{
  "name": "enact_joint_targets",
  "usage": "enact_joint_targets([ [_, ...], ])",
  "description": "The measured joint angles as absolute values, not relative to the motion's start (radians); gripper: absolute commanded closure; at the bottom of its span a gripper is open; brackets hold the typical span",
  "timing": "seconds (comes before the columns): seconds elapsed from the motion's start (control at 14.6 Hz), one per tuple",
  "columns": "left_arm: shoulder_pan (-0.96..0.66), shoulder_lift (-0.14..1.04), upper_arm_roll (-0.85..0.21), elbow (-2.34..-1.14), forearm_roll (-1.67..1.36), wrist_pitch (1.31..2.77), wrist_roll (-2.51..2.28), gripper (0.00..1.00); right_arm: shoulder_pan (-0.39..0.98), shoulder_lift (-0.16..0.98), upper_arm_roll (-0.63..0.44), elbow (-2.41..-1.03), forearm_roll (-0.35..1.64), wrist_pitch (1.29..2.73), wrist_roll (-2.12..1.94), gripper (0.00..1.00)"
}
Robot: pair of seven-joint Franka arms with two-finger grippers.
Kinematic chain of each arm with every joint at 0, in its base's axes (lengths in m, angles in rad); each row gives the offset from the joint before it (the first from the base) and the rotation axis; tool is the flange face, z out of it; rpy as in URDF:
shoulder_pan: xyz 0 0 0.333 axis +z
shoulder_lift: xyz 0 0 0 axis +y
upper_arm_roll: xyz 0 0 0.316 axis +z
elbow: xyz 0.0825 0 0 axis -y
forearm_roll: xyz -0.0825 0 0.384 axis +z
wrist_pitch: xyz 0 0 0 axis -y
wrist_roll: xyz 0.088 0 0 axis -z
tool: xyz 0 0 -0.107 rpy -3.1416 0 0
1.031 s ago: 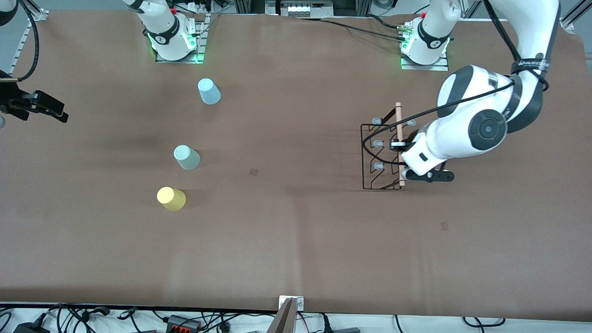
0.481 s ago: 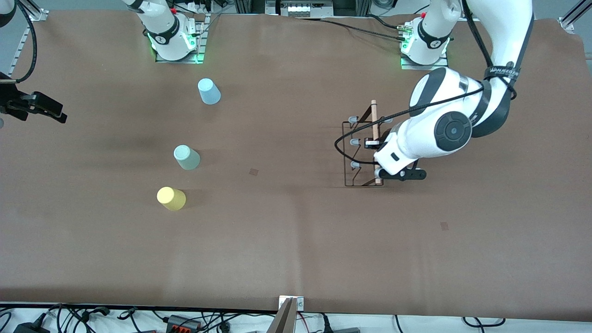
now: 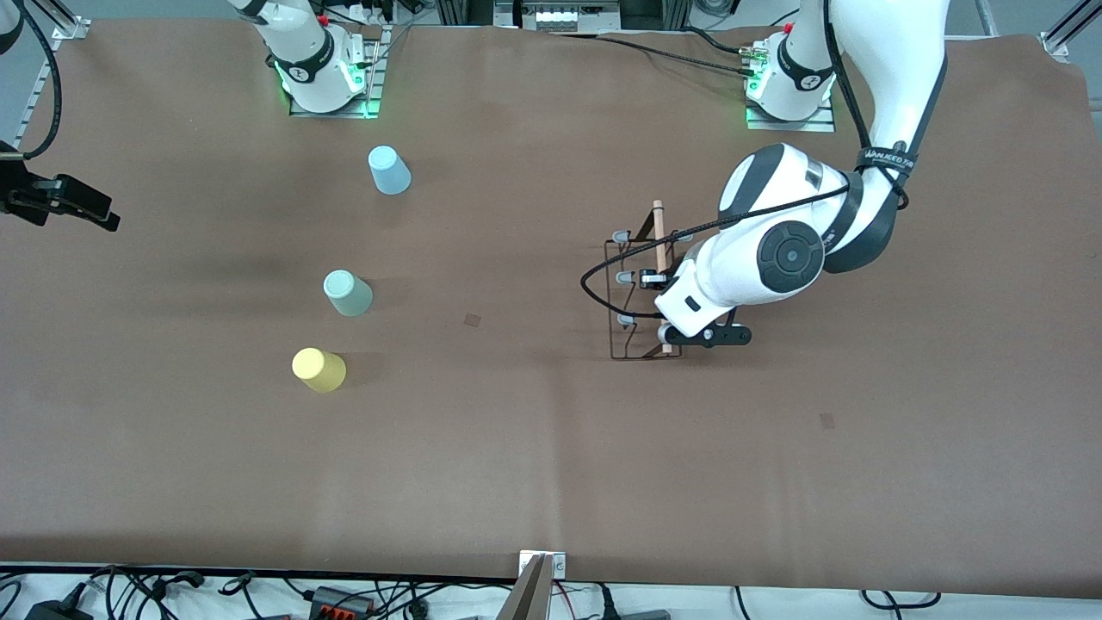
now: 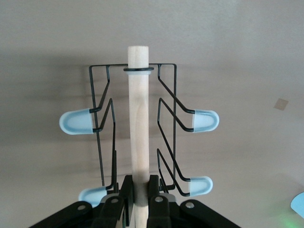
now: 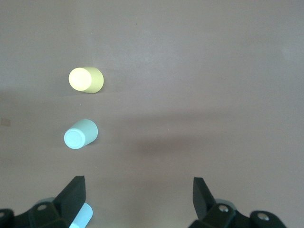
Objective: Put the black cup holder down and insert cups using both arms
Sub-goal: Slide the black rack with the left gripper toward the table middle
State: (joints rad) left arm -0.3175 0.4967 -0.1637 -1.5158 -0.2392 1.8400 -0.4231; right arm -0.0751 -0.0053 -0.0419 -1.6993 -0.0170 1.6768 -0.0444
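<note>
The black cup holder (image 3: 627, 297) is a wire rack with a light wooden rod (image 3: 659, 250) and pale blue peg tips. My left gripper (image 3: 663, 284) is shut on the rod and holds the rack on its side over the middle of the table; the left wrist view shows the jaws clamped on the rod (image 4: 139, 123). The light blue cup (image 3: 389, 170), the mint green cup (image 3: 347, 293) and the yellow cup (image 3: 318, 369) stand upside down toward the right arm's end. My right gripper (image 3: 60, 202) is open and empty, high over that end; its wrist view shows the yellow cup (image 5: 86, 80) and the mint cup (image 5: 80, 134).
The brown table cover (image 3: 551, 465) has two small square marks, one between the cups and the rack (image 3: 473, 319) and one nearer the front camera (image 3: 826, 420). The arm bases (image 3: 327, 77) stand along the table's top edge in the front view. Cables lie along the near edge.
My left arm has carried the cup holder steadily toward the right arm's end of the table. The right gripper has barely shifted. The cups have not moved.
</note>
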Motion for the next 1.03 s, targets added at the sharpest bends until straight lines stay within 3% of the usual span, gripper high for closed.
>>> enact_joint_targets([
  [0.34,-0.388,0.536,-0.165,-1.507,-0.240,1.936,-0.483,1.00,-0.078,-0.005,-0.042,-1.699,-0.017,1.677,-0.044,0.00],
  [0.62,-0.421,0.571,-0.165,-1.437,-0.240,1.944,-0.540,1.00,-0.086,-0.005,-0.042,-1.699,-0.017,1.677,-0.044,0.00],
  [1.03,-0.474,0.583,-0.165,-1.429,-0.240,1.944,-0.549,1.00,-0.093,-0.006,-0.057,-1.699,-0.017,1.677,-0.044,0.00],
])
